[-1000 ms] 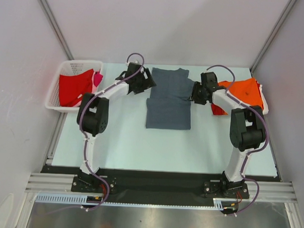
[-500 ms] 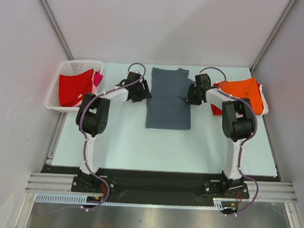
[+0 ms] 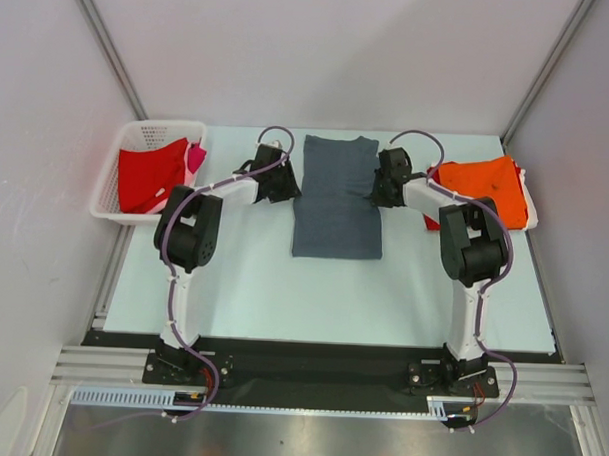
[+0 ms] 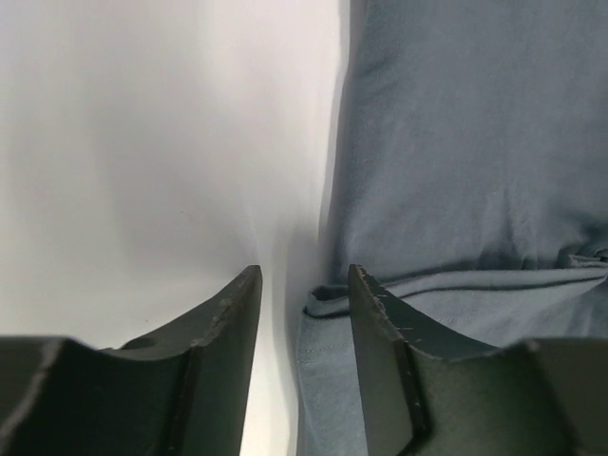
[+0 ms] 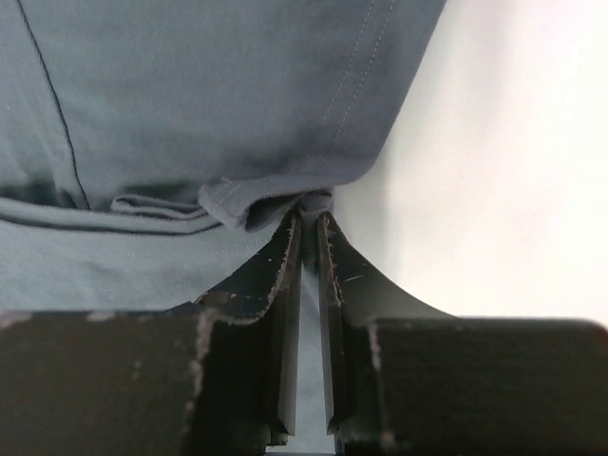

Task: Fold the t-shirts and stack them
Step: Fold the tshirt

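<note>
A dark slate-grey t-shirt [image 3: 335,204] lies folded into a long rectangle at the table's middle. My left gripper [image 3: 289,183] is at its left edge; in the left wrist view the gripper [image 4: 304,275] is open, with the grey t-shirt's [image 4: 456,161] folded edge lying between the jaws. My right gripper [image 3: 379,187] is at the shirt's right edge; in the right wrist view the gripper [image 5: 310,217] is shut on a fold of the grey t-shirt [image 5: 190,95]. An orange t-shirt [image 3: 484,182] lies folded at the right. Red [image 3: 149,175] and pink [image 3: 196,158] t-shirts lie in the basket.
A white lattice basket [image 3: 111,181] stands at the table's far left. A red cloth edge [image 3: 432,221] shows under the orange shirt. Grey walls enclose the table on the left, back and right. Pale table surface [image 3: 312,298] lies in front of the grey shirt.
Both grippers have closed in on the grey shirt's side edges, the right one shutting its jaws. The right arm's elbow has swung left.
</note>
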`<state>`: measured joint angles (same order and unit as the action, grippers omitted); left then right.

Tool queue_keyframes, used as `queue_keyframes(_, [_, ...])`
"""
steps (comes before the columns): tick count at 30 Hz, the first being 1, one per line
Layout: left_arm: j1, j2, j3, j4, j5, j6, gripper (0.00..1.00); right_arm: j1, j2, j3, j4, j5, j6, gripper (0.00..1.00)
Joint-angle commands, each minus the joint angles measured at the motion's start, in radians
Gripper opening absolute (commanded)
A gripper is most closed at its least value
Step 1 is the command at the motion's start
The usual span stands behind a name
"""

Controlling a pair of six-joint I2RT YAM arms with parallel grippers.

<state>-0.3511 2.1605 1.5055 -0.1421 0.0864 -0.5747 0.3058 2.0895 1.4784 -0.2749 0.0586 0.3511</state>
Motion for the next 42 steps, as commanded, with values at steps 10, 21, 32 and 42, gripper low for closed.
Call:
queue_keyframes(10, [-0.014,-0.027,-0.021,0.061,0.044,0.007,0.43,0.058,-0.186,-0.082,0.051,0.132,-0.032,0.08])
queue_keyframes(21, [-0.02,-0.042,-0.027,0.056,0.053,0.013,0.41,0.062,-0.212,-0.105,0.104,0.067,-0.06,0.0])
queue_keyframes(32, [-0.02,-0.044,-0.022,0.058,0.05,0.013,0.38,0.078,-0.304,-0.214,0.244,-0.036,-0.123,0.01])
queue_keyframes(42, [-0.02,-0.05,-0.021,0.045,0.036,0.022,0.38,0.024,-0.183,-0.104,0.148,0.015,-0.074,0.03])
